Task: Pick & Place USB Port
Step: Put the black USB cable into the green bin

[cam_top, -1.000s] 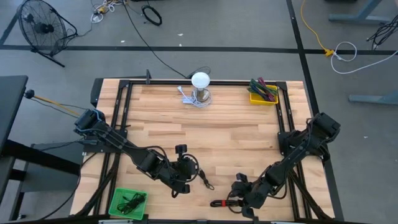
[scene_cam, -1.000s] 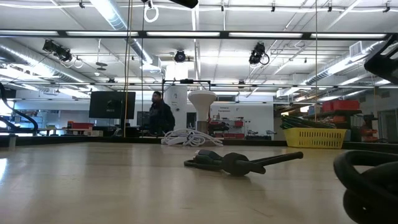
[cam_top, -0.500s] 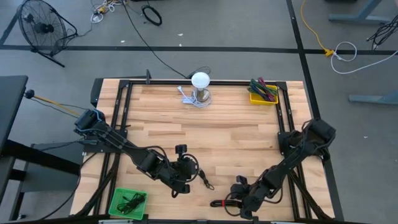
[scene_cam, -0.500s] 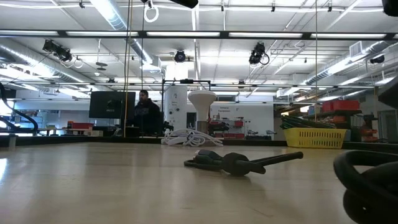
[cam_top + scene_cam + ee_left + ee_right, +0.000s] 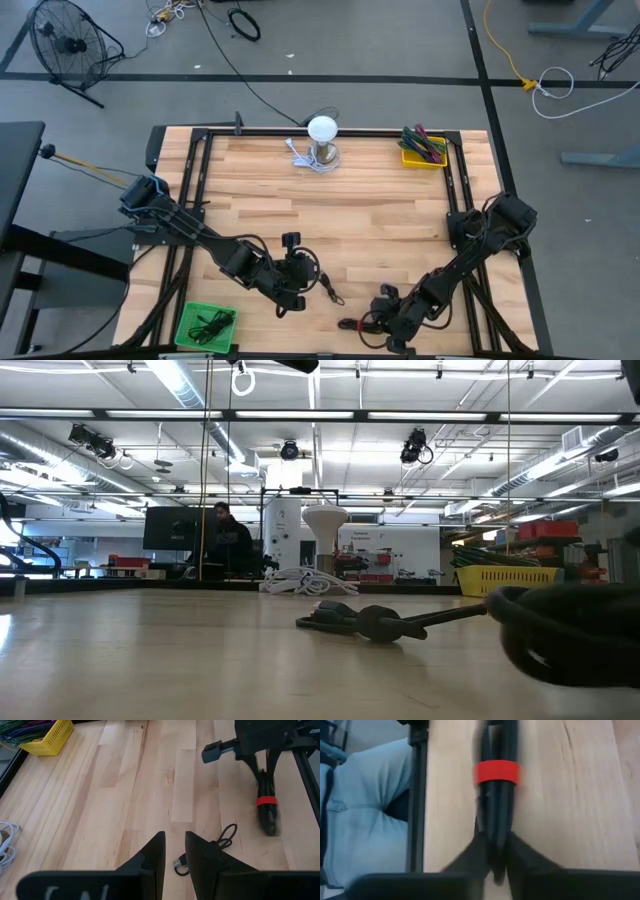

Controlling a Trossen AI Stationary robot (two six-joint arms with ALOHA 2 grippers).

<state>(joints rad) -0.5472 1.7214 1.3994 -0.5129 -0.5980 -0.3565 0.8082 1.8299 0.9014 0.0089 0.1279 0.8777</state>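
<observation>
The right gripper (image 5: 492, 855) pinched a black cable bundle (image 5: 496, 795) wrapped in an unmarked red band (image 5: 497, 772) near the tabletop's (image 5: 380, 220) front edge. The left gripper (image 5: 175, 852) waited nearby, fingers slightly apart, over a loose USB cable (image 5: 220, 840). No writing could be read.

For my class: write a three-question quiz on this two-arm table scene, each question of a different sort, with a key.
1. True or false: the right gripper is closed on the black cable bundle.
2. What colour is the band round that bundle? A) red B) blue C) white
3. Fill in: the green bin sits at the table's near-____ corner, by the left arm's side.

Key: 1 true; 2 A; 3 left
</observation>
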